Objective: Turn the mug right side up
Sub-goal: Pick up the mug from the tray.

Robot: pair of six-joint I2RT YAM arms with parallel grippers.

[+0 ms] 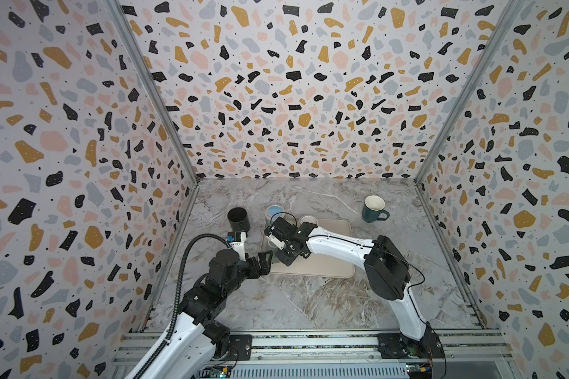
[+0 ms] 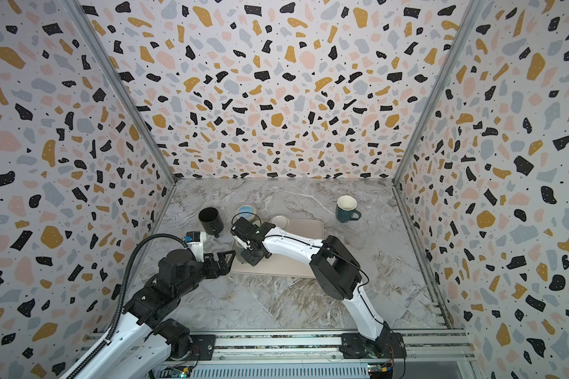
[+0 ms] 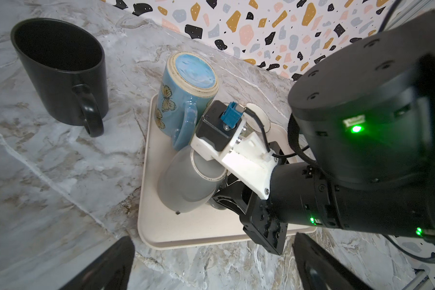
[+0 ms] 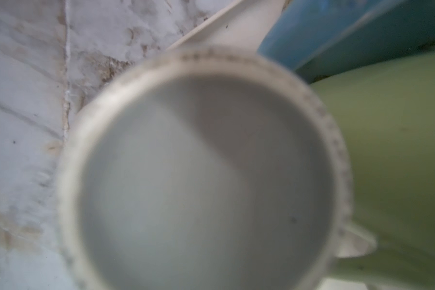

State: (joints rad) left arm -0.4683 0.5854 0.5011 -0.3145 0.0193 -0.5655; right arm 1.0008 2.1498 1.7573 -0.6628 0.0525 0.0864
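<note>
A grey mug point(image 3: 186, 183) leans tilted on the beige tray point(image 3: 199, 231), its mouth edge on the tray and its white-ringed base raised toward the right wrist. My right gripper point(image 3: 224, 198) is shut on it at the handle side, low behind the mug. The right wrist view is filled by the blurred mug base point(image 4: 206, 175); the fingers do not show there. In both top views the right gripper point(image 1: 278, 244) covers the mug. My left gripper point(image 3: 211, 271) stands open and holds nothing, just off the tray's near left corner point(image 1: 265, 262).
An upside-down blue butterfly mug point(image 3: 183, 100) stands on the tray right behind the grey one. A pale green mug point(image 1: 307, 220) also sits upside down on the tray. A black mug point(image 1: 239, 219) stands upright left of the tray, a dark green mug point(image 1: 373, 210) at the back right.
</note>
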